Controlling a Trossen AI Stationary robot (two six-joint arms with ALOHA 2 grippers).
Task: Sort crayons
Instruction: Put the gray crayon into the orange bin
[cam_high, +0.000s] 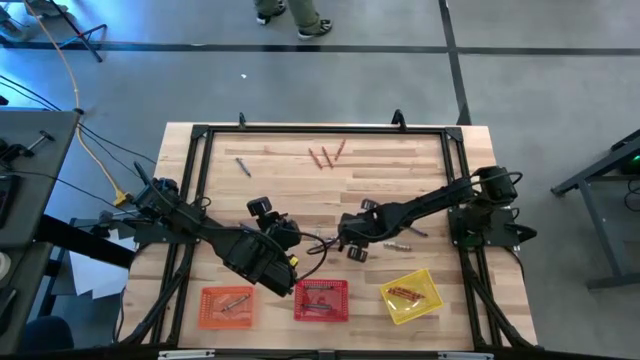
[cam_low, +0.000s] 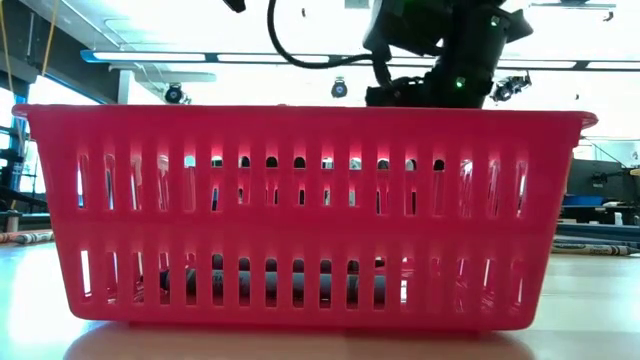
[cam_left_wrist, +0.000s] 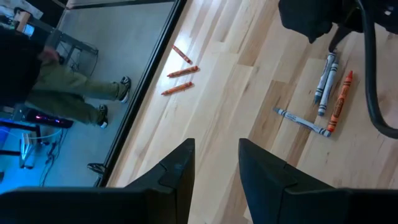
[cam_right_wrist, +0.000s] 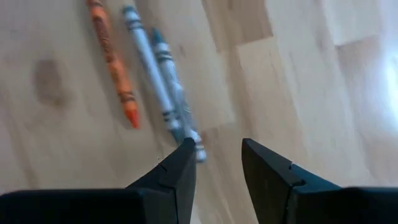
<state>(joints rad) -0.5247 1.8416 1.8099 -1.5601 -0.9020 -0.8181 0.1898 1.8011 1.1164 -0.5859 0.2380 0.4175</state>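
The wooden table (cam_high: 300, 190) carries everything, and the red basket (cam_high: 321, 299) at its near edge serves as the landmark here. The left arm reaches in from the table's left side, and its left gripper (cam_left_wrist: 216, 171) hangs high above the table beyond the red basket's left corner, fingers parted with nothing between them. The right arm stretches in from the table's right side, and the right gripper (cam_right_wrist: 217, 168) hovers beyond the red basket toward the table's middle, jaws likewise apart and empty, directly over a small cluster of crayons. To the left of the red basket sits the orange basket (cam_high: 226, 306), and to the right the yellow basket (cam_high: 410, 294), turned at an angle; each of the three holds some crayons (the low view shows dark sticks lying along the red basket's floor through its slots). Loose crayons remain on the wood: three reddish-orange crayons (cam_high: 326, 155) lie far beyond the red basket near the table's back rail, a single grey crayon (cam_high: 243, 166) lies far beyond and to the left, and the cluster under the right gripper includes an orange crayon (cam_right_wrist: 113, 61) beside two grey-silver crayons (cam_right_wrist: 152, 68), side by side and nearly parallel.
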